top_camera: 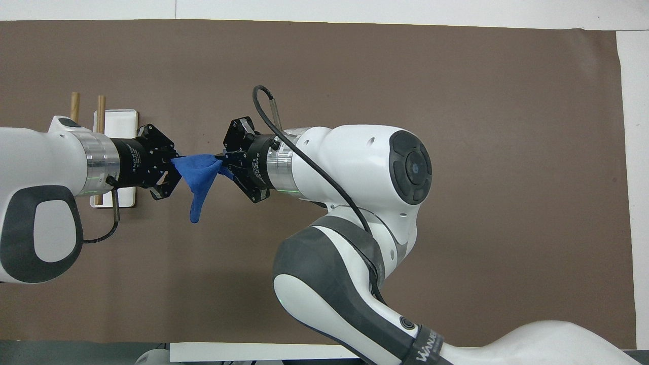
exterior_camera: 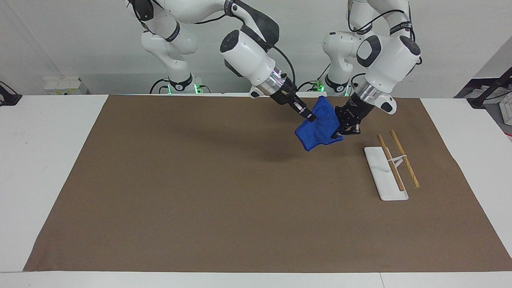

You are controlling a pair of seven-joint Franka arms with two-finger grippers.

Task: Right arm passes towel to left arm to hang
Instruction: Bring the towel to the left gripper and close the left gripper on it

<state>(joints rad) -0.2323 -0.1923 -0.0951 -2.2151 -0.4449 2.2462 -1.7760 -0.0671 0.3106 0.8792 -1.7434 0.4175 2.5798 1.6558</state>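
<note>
1. The blue towel (exterior_camera: 319, 129) is held in the air over the brown mat (exterior_camera: 200, 192), stretched between both grippers.
2. One edge is pinched by the closed fingers of the right gripper (exterior_camera: 311, 118).
3. The other edge is clamped by the closed fingers of the left gripper (exterior_camera: 339, 134), near the rack (exterior_camera: 387, 173) on the counter (exterior_camera: 44, 160).

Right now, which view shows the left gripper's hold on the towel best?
Overhead: the left gripper is shut on the towel's end, opposite the right gripper. Facing view: its fingertips show in front of the towel's edge.
</note>
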